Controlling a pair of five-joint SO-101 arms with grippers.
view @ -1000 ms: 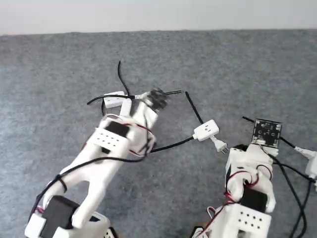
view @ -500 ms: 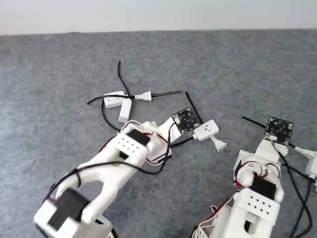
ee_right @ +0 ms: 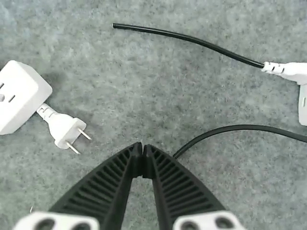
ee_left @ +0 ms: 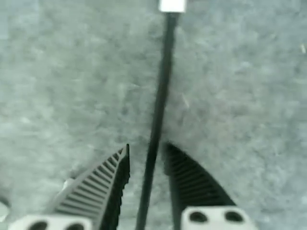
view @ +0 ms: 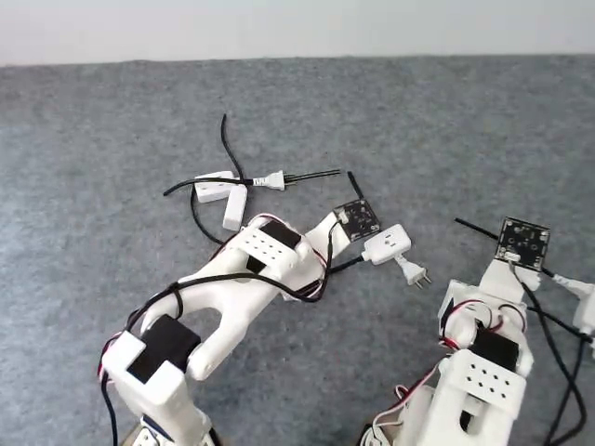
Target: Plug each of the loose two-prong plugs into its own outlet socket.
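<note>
Black ribbed fingers (ee_left: 112,179) of the left gripper (ee_left: 146,155) are seen parted a little, with a black cable (ee_left: 158,96) lying in the gap between them. A sliver of carpet is visible on either side of the cable, so it is straddled rather than pinched. Straight ahead of those fingertips the cable is led to a white piece (ee_left: 171,5), too cropped to be identified. The right gripper (ee_right: 142,147) is pressed fully closed, tip against tip, and nothing is held in it. Just ahead of it, toward the left arm's side, a loose two-prong plug (ee_right: 64,132) is laid flat on the grey carpet (ee_right: 144,86), its bare prongs angled toward the gripper and its neck touching a white outlet block (ee_right: 17,93). On the gripper's other side a second black cable (ee_right: 230,129) is curved close by the fingertips, and farther ahead a third cable (ee_right: 192,40) is joined to a white plug body (ee_right: 288,72). In the high view, well beyond the left arm (view: 260,260), another white outlet (view: 214,186) and a white plug (view: 270,180) are grouped among crossed black leads (view: 228,139), the plug near the outlet but not inserted.
</note>
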